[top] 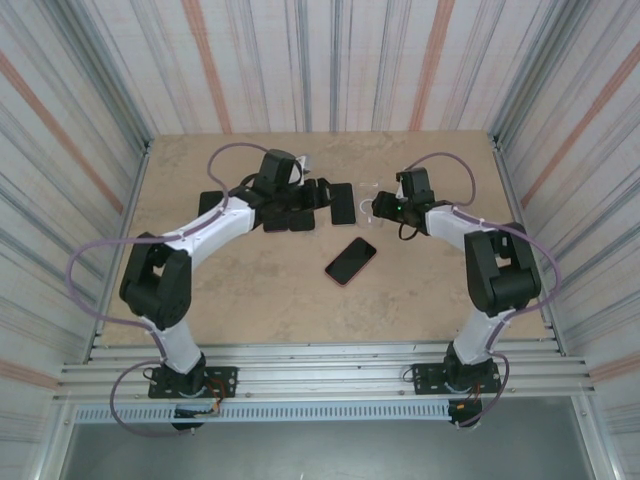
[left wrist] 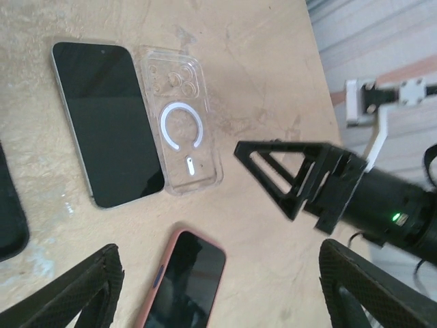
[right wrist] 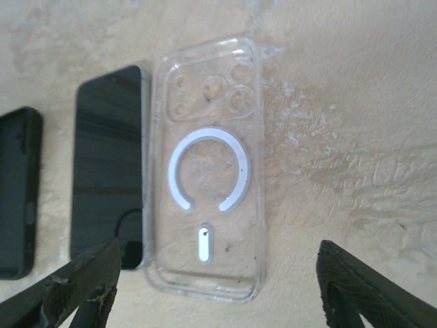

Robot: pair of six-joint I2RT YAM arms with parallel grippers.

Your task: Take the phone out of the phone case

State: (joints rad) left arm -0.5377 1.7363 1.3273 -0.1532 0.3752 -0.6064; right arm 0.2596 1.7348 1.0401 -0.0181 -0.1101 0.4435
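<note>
Right pincer (right wrist: 215,263) hangs over the clear case (right wrist: 208,178) with its fingers (right wrist: 75,283) spread wide, gripping nothing, and we see the left pincer (left wrist: 218,273) just as wide apart and empty too. That case lies flat on the table (right wrist: 355,102) with nothing in it, and the bare phone (right wrist: 109,171) sits screen-up right against its long edge. Closer to the table's near edge we've got a pink-cased phone (left wrist: 184,280), apart from those two.

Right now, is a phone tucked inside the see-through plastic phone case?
No, the clear plastic phone case lies empty, its white ring showing, with the black-screened phone flat beside it.
</note>
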